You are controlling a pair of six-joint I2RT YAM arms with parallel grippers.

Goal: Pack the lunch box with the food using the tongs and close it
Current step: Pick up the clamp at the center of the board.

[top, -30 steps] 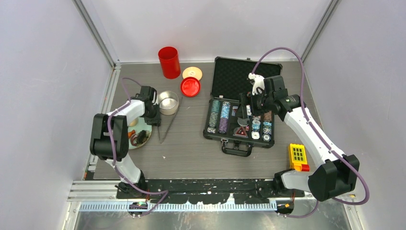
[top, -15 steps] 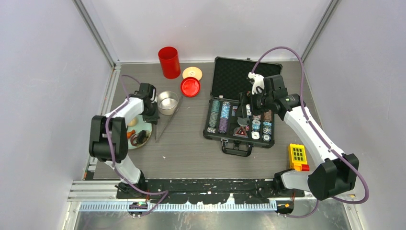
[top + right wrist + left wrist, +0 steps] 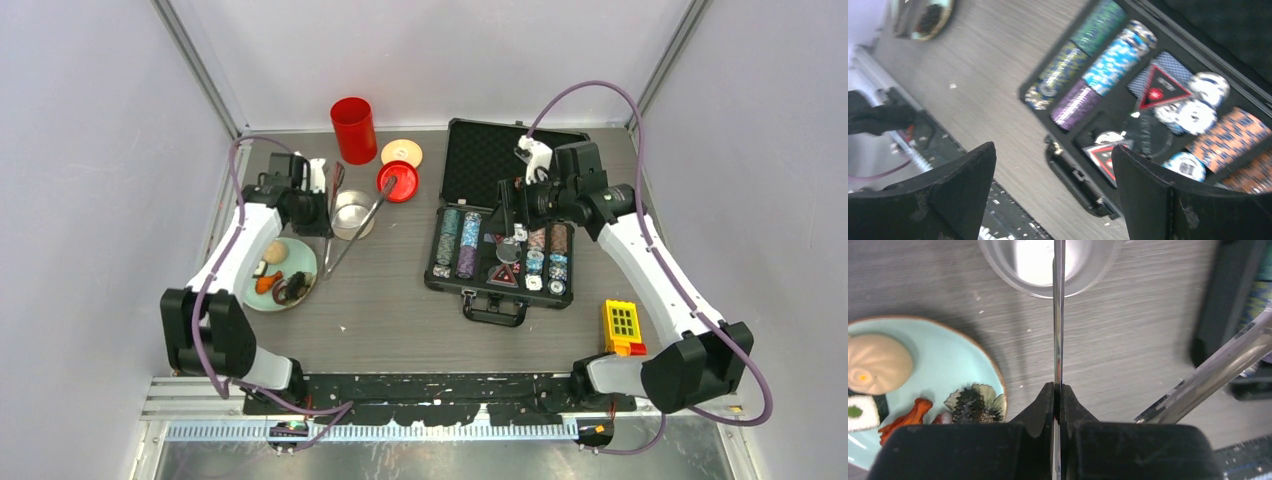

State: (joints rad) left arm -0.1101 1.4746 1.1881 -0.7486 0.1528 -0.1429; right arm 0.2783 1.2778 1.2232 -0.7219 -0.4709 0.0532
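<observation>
The open black hard case of poker chips (image 3: 490, 165) fills the right side beneath the right gripper (image 3: 1053, 156), whose jaws stand wide apart on nothing. On the left, the pale blue round plate (image 3: 945, 360) carries the food: a beige bun (image 3: 878, 362), an orange piece (image 3: 908, 416) and dark bits (image 3: 973, 402). It lies just near of the left gripper (image 3: 1058, 390), the closer one. That gripper is clamped on one arm of the slim silver metal tongs (image 3: 1058, 330), which slant near-left to far-right across the seemingly empty small round steel tin (image 3: 1088, 275).
</observation>
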